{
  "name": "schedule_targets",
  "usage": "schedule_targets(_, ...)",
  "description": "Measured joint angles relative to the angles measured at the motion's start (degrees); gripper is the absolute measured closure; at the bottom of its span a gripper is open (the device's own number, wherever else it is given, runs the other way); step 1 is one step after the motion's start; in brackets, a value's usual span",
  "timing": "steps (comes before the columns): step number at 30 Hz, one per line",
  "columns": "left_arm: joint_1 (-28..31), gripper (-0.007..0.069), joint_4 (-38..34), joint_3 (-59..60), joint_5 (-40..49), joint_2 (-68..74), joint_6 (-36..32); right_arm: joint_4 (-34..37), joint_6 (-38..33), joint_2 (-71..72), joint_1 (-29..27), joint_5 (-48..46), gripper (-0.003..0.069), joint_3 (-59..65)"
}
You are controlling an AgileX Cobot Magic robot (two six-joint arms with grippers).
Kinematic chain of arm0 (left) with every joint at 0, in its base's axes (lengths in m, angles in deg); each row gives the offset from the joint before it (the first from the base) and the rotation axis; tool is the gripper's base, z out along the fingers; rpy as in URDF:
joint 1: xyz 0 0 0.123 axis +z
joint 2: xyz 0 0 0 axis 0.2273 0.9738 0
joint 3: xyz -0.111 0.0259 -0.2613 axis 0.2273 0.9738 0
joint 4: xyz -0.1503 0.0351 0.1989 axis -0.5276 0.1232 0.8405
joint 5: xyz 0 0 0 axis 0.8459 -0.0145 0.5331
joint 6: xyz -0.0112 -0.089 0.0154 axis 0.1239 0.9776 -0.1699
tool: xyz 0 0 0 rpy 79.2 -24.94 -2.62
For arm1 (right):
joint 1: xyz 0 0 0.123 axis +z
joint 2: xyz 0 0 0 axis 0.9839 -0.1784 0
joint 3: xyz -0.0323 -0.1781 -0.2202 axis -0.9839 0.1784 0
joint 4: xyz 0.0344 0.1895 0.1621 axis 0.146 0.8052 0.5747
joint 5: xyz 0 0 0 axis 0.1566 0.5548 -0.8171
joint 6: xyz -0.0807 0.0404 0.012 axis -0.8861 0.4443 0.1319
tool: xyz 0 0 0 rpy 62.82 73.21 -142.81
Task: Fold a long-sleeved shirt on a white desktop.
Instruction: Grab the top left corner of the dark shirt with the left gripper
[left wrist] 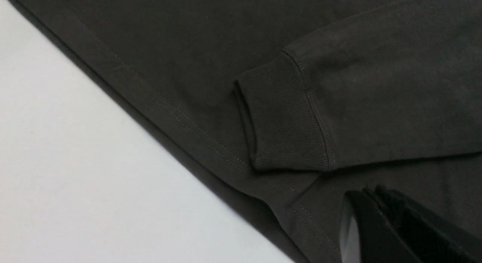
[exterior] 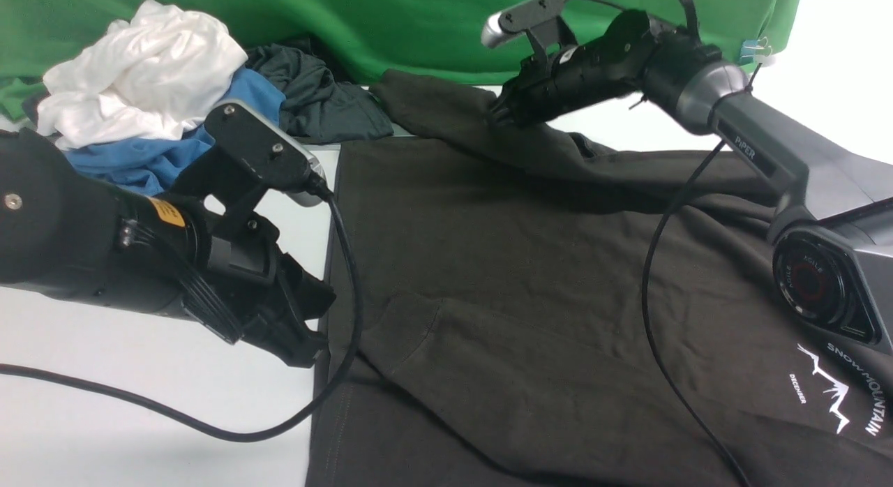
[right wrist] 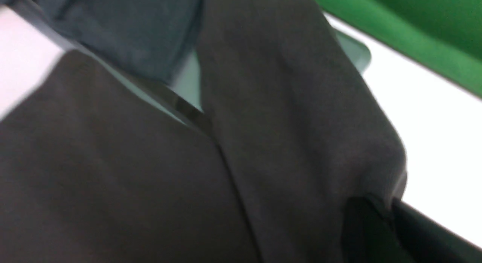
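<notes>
Across the white worktop (exterior: 104,417) the long-sleeved shirt (exterior: 530,278) is spread; its far sleeve (exterior: 432,107), laid crosswise along the back edge, is pinched in the right jaws, the body lying robotward of them. The left jaws are clenched empty at the hem (left wrist: 180,120).

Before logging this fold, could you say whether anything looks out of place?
Yes: a crumpled heap of white, blue and dark grey garments clutters the white desktop at far left, beside the long-sleeved shirt.

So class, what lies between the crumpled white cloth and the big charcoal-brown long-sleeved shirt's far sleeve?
A smaller crumpled dark grey-black garment lies there, beside the long-sleeved shirt; the front view shows it.
</notes>
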Motion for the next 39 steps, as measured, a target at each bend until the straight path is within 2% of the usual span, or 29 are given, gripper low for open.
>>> schedule_targets(5,0.0,0.0605,0.0,0.0,0.4,0.0,0.0,0.0,0.1,0.0,0.0,-6.4,0.0607,-2.6)
schedule_targets(14,0.0,0.0605,0.0,0.0,0.1,0.0,0.0,-0.2,2.3,0.0,0.0,-23.9,0.0607,-7.6)
schedule_targets(22,0.0,0.0605,1.8,0.0,-0.9,0.0,0.2,-0.2,6.0,1.2,0.1,-25.9,0.0607,-8.6)
schedule_targets(31,0.0,0.0605,7.8,0.0,-2.3,0.0,6.2,-0.4,6.3,5.5,1.9,-26.0,0.0594,-1.6)
schedule_targets(33,0.0,0.0605,7.8,0.0,-2.9,0.0,7.2,-0.5,6.5,5.7,2.7,-26.1,0.0543,-1.1)
schedule_targets(36,0.1,0.0605,7.8,-0.1,-3.4,0.0,10.3,-0.7,9.8,5.8,4.0,-26.2,0.0329,-1.1)
schedule_targets(37,0.1,0.0605,7.8,-0.1,-3.4,0.0,10.3,-0.8,10.4,5.8,4.1,-26.2,0.0302,-1.1)
schedule_targets(38,0.5,0.0605,7.8,-1.0,-3.0,0.4,11.7,-1.0,13.1,5.8,4.5,-26.2,0.0209,-1.1)
schedule_targets(39,0.6,0.0605,7.8,-1.2,-3.0,0.5,11.8,-1.1,13.5,5.8,4.6,-26.2,0.0200,-1.1)
